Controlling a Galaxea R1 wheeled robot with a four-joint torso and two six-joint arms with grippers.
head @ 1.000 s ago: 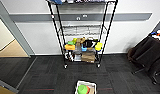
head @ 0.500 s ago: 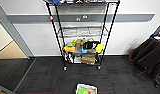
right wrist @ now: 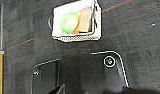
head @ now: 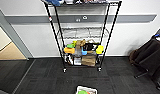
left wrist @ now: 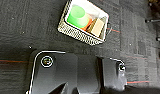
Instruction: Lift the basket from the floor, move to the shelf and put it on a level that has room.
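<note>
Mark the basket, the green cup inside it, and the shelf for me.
basket [left wrist: 78, 33]: left wrist view, on its woven side wall.
green cup [left wrist: 77, 17]: left wrist view, on its upturned base.
shelf [head: 111, 31]: head view, on its right front post.

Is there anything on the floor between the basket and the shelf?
No. In the head view, just bare dark carpet lies between the basket and the shelf.

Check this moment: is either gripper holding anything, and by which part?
Nothing is held. The basket sits on the floor with no gripper touching it.
</note>
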